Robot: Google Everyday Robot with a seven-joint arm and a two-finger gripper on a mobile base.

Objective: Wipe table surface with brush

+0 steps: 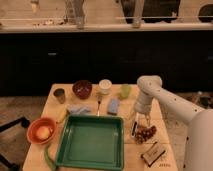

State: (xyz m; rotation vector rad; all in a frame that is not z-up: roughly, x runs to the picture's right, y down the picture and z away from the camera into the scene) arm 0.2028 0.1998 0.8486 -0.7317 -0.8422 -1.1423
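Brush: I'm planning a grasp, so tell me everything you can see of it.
The brush is slim and long-handled, plastic by its look, lying flat on the table surface between the green tray's right rim and a reddish-brown clump. Its near end is dark, the far part paler; the head cannot be made out. The tool hangs open just above its far end, seemingly not touching it.

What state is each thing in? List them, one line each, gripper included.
gripper: open, pointing down over the brush.
brush: lying flat on the table surface, beside the green tray, not lifted.
green tray: empty, flat.
orange bowl: upright, something pale inside.
dark bowl: upright, contents not clear.
white cup: upright.
blue sponge: lying flat.
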